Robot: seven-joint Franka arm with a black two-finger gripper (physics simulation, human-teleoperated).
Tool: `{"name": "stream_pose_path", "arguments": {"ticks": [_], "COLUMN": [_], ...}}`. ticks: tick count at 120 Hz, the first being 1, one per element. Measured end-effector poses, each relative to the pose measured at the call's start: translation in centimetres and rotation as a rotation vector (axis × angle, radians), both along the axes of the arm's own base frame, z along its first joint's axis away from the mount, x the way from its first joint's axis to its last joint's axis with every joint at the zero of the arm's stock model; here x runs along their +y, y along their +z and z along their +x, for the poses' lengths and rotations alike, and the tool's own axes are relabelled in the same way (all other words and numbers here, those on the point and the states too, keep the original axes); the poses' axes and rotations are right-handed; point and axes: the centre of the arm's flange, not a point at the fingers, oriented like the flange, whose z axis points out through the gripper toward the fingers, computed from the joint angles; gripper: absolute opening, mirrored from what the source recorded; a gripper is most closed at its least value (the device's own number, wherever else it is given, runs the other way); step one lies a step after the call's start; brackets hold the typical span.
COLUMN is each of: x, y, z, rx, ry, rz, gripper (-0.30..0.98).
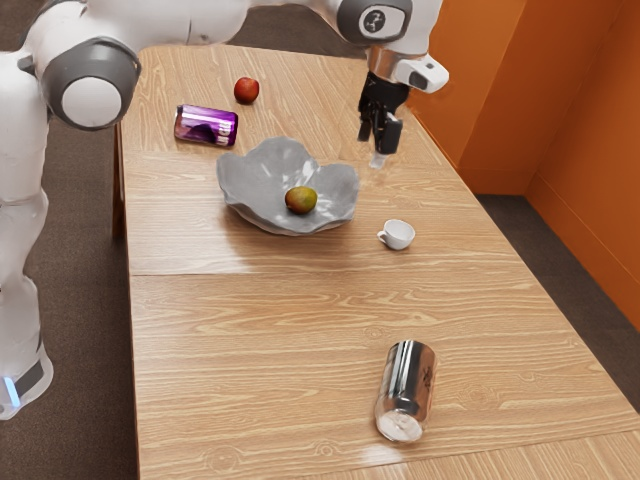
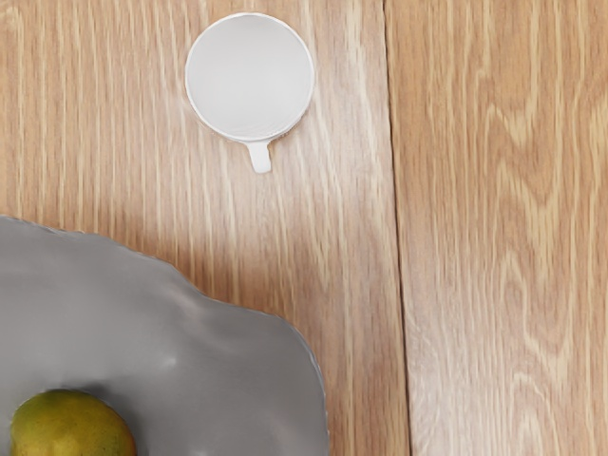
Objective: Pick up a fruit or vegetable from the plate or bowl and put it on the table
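Well, gripper (image 1: 371, 147) hovers, 2 fingers parted; mango (image 1: 301, 200) inside wavy-edged bowl (image 1: 250, 180), open table (image 1: 270, 330) between bowl and cup (image 1: 399, 235).

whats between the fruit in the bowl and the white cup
From the fruit outward: the side and wavy rim of the grey bowl, then bare wooden table to the white cup. Both views show it.
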Motion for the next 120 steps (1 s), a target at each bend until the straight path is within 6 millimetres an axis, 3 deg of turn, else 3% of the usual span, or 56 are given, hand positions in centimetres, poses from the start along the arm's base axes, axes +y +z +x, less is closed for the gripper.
{"name": "stream_pose_path", "arguments": {"ticks": [2, 5, 8, 13, 61, 120], "x": [3.0, 5.9, 7.4, 8.2, 8.2, 8.2], "y": [0.2, 0.4, 0.5, 0.6, 0.5, 0.5], "z": [-0.4, -1.0, -1.4, -1.6, -1.6, -1.6], "rx": [-0.004, -0.007, -0.009, -0.01, -0.007, -0.006], "ry": [0.014, 0.009, -0.021, -0.094, -0.706, -1.073], "rz": [0.003, 0.006, 0.006, 0.005, 0.005, 0.019], "gripper": [0.68, 0.68, 0.68, 0.68, 0.68, 0.68]}}
